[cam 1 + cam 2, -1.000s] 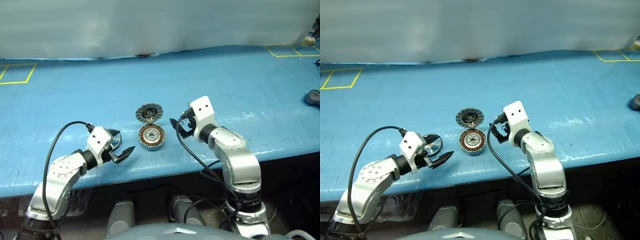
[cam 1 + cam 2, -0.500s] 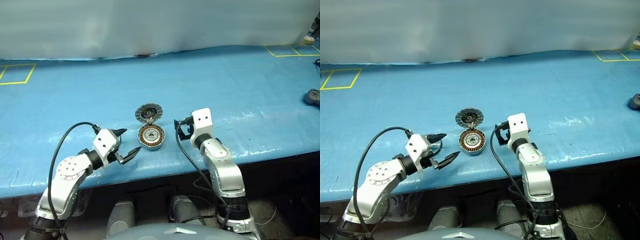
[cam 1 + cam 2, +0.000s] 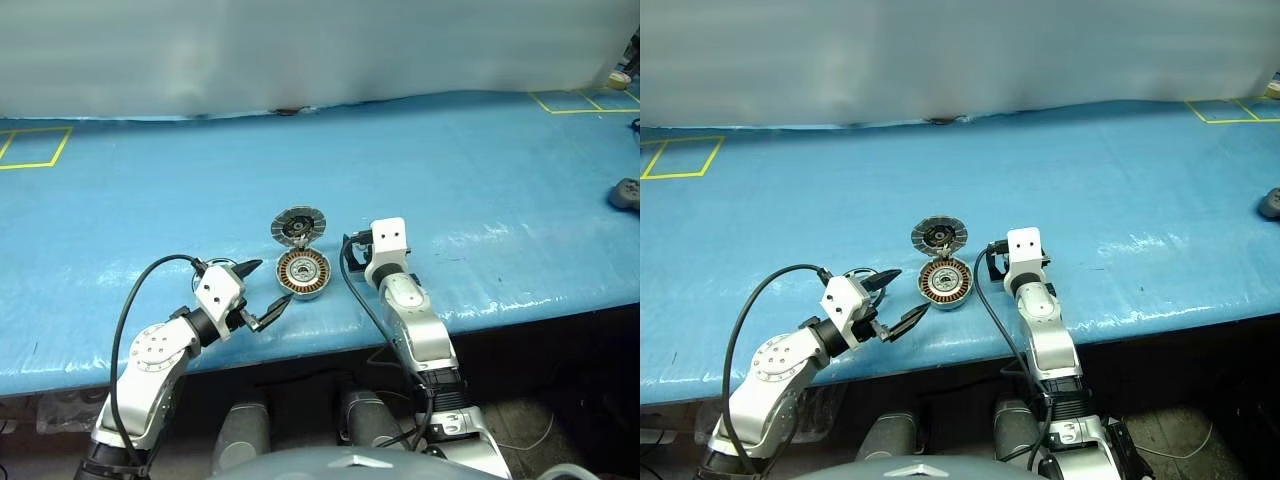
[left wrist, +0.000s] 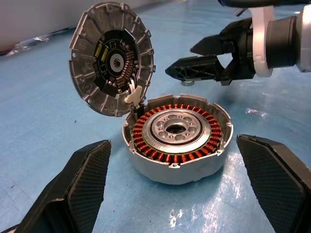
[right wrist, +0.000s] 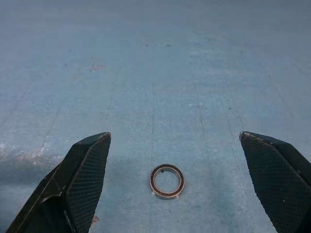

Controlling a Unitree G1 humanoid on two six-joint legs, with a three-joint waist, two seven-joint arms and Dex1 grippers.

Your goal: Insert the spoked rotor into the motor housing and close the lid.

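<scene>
The motor housing (image 3: 302, 273) sits on the blue table with its copper windings showing. Its lid (image 3: 298, 225) stands open, tilted up from the far rim, ribbed face toward me. My left gripper (image 3: 273, 282) is open just left of the housing; in the left wrist view its fingers (image 4: 82, 179) flank the housing (image 4: 177, 138). My right gripper (image 3: 350, 252) is open, low over the table just right of the housing. The spoked rotor is mostly hidden behind my left hand; a thin silver arc (image 3: 864, 279) shows there.
A small thin ring (image 5: 166, 181) lies on the table between my right gripper's fingers. Yellow tape squares (image 3: 35, 145) mark the far corners. A dark object (image 3: 625, 190) lies at the right edge. The table's front edge runs just under both hands.
My right gripper has sunk toward the table and come closer to the housing. My left gripper has shifted right toward the housing. Both stay open.
</scene>
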